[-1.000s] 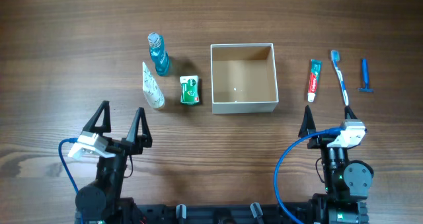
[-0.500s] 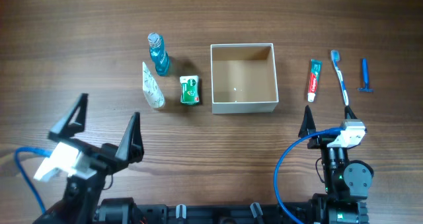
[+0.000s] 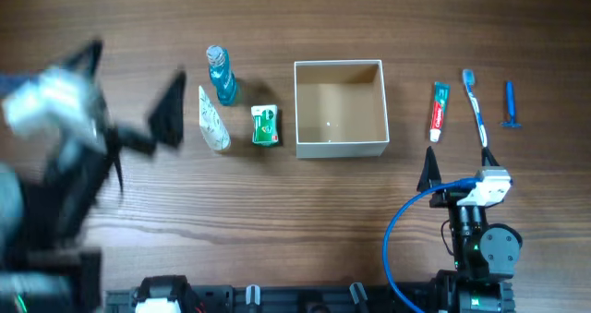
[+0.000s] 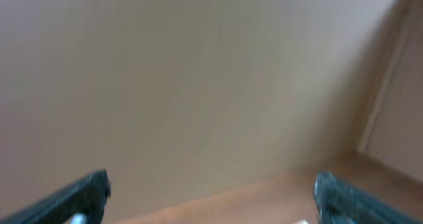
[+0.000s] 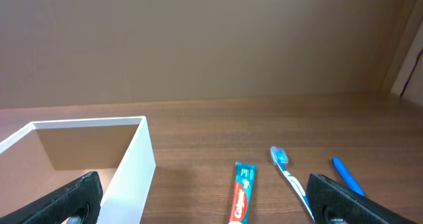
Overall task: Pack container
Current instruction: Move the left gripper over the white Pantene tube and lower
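The container [image 3: 342, 149], a square open box with white walls and a tan inside, stands empty at the table's middle. It also shows in the right wrist view [image 5: 132, 174] at the left. My left gripper [image 3: 129, 82] is open, empty and blurred, raised high over the table's left side. Its wrist view [image 4: 211, 197] shows only a blurred wall and table edge. My right gripper [image 3: 459, 165] is open and empty, low at the front right. In its wrist view [image 5: 211, 201] it faces a toothpaste tube [image 5: 242, 194].
Left of the box lie a blue bottle [image 3: 220, 78], a white tube [image 3: 212, 119] and a green packet [image 3: 265, 126]. Right of it lie the toothpaste tube [image 3: 439, 112], a toothbrush [image 3: 476, 105] and a blue razor [image 3: 509, 105].
My left arm has risen from the front left and swung up toward the far left, still open. The right arm and all objects have not moved.
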